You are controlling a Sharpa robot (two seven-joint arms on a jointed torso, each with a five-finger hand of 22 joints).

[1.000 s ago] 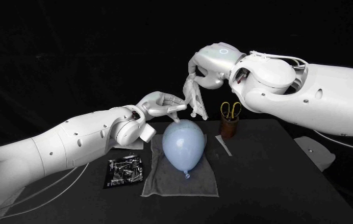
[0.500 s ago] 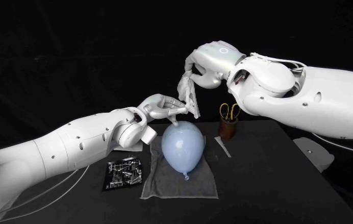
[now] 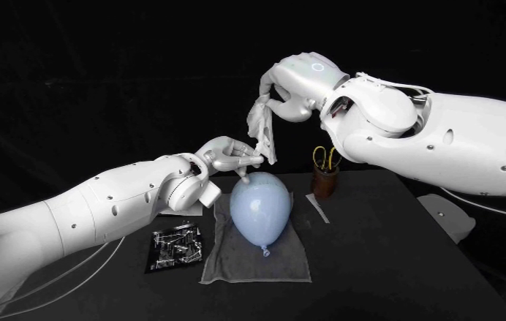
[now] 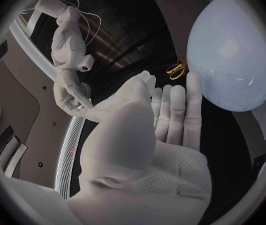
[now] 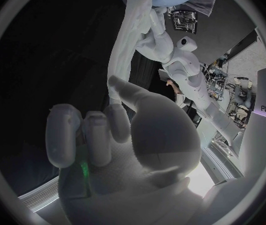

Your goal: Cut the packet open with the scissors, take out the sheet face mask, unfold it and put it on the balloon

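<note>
The white sheet mask [image 3: 257, 123] hangs in the air above the table, still partly folded into a long strip. My right hand [image 3: 293, 91] grips its upper end, seen from behind as right hand [image 5: 120, 140] with the mask [image 5: 127, 40] running away from it. My left hand [image 3: 230, 153] is partly open at the lower end just above the balloon's rounded end. The pale blue balloon [image 3: 260, 204] lies on a dark grey cloth [image 3: 238, 262], knot towards me. The left wrist view shows the left hand [image 4: 158, 125] beside the balloon [image 4: 233, 60].
Yellow-handled scissors [image 3: 328, 157] stand in a brown cup [image 3: 325, 182] right of the balloon. A thin cut-off strip [image 3: 319, 209] lies in front of the cup. The opened black packet [image 3: 176, 246] lies left of the cloth.
My right hand has risen and shifted a little to the left, drawing the mask up and leftward. The left hand has moved slightly downward.
</note>
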